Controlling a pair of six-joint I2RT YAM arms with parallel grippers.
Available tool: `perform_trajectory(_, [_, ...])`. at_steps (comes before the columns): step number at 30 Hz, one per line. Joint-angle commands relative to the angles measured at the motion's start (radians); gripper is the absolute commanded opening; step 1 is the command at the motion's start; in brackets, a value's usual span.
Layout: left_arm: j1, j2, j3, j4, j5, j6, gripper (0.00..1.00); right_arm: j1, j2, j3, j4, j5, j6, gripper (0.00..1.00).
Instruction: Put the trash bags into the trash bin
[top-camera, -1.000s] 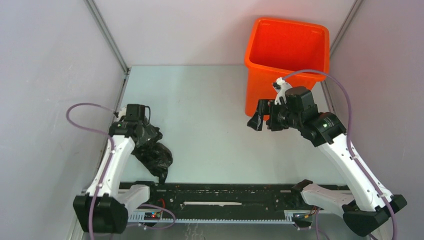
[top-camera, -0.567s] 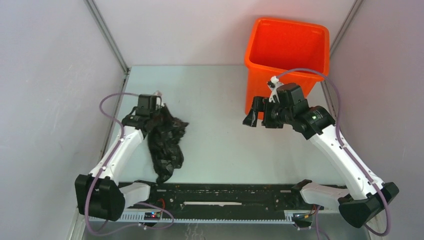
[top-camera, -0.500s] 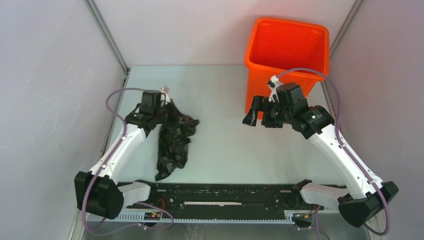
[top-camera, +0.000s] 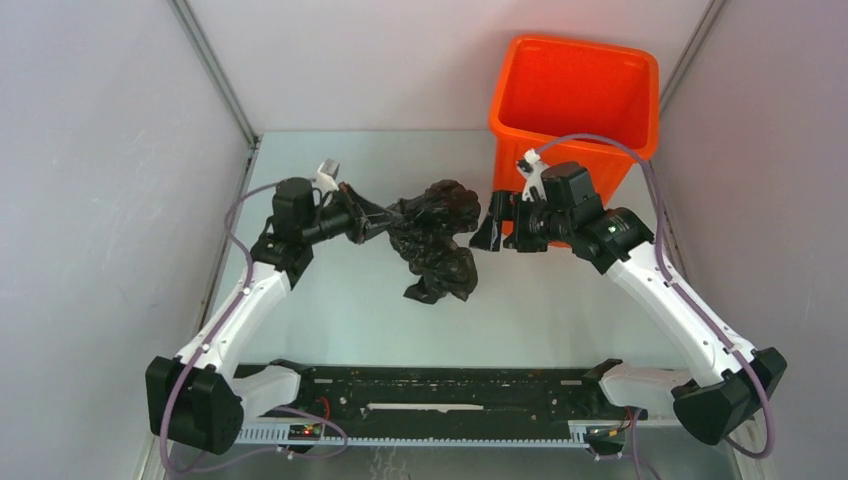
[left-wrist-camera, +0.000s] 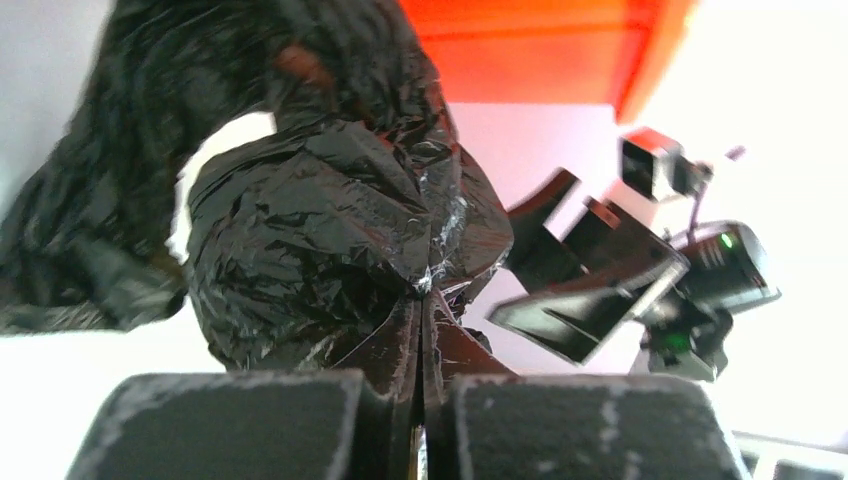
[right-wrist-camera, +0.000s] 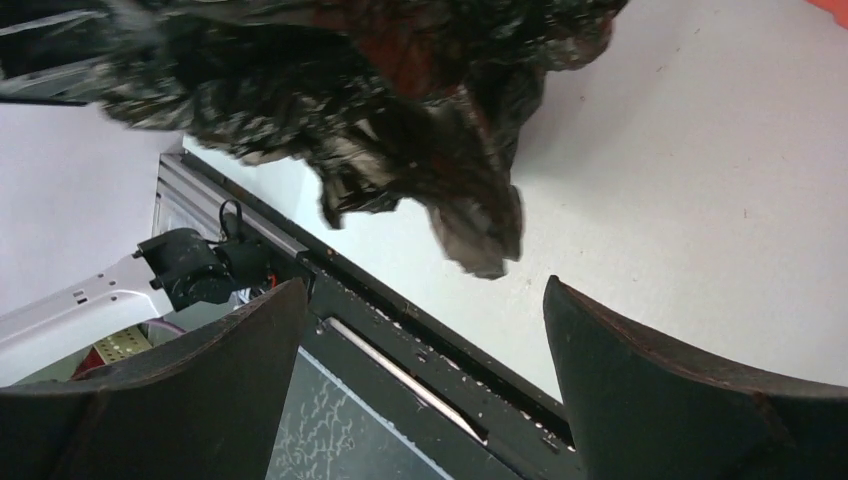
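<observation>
Left gripper (top-camera: 375, 222) is pressed together on a twisted pinch of the trash bag (top-camera: 435, 245); in the left wrist view the film is clamped right at the pad line. The bag hangs off that pinch as a crumpled black wad above the table (top-camera: 350, 160), between the two arms and just short of the trash bin (top-camera: 575, 45). I judge it very light, floppy and slick: thin glossy film, no stiffness, so it will sag and swing, and loose folds could snag on the rim. Best hold is a gathered bunch of folds, not a single layer. The bin stands upright at the far right of the table, and what I see of its inside is bare orange, with no bag in it. Right gripper (top-camera: 485, 235) is spread wide, nothing between the fingers, with the wad just ahead of it.
</observation>
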Motion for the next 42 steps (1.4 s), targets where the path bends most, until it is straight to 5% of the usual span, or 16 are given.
perform_trajectory(1, [0.082,-0.032,-0.12,0.035,0.011,-0.118,0.0,0.011,0.021,-0.003,0.058,0.009,-0.007,0.97])
perform_trajectory(10, [0.204,-0.036,-0.236,-0.117,-0.051,0.06,0.0,-0.058,0.119,-0.025,0.304,0.267,0.017,1.0])
perform_trajectory(17, [0.195,0.036,-0.041,-0.619,-0.232,0.507,0.0,-0.149,0.196,-0.026,0.472,0.44,0.003,1.0])
perform_trajectory(21, [0.19,0.027,-0.004,-0.684,-0.24,0.594,0.0,-0.23,0.216,-0.026,0.485,0.463,-0.049,1.0])
perform_trajectory(27, [0.096,0.03,-0.009,-0.549,-0.093,0.516,0.0,-0.224,0.182,-0.026,0.365,0.329,-0.129,1.0])
perform_trajectory(37, [0.075,-0.052,0.03,-0.391,-0.022,0.409,0.0,0.133,0.064,-0.111,0.168,0.132,-0.166,1.0])
perform_trajectory(39, [0.073,-0.063,-0.03,-0.25,0.063,0.33,0.0,0.144,0.059,-0.145,0.197,0.055,-0.136,1.0])
perform_trajectory(42, [0.056,-0.056,-0.189,0.262,0.209,0.007,0.0,0.158,0.066,-0.192,0.255,-0.063,-0.107,1.0])
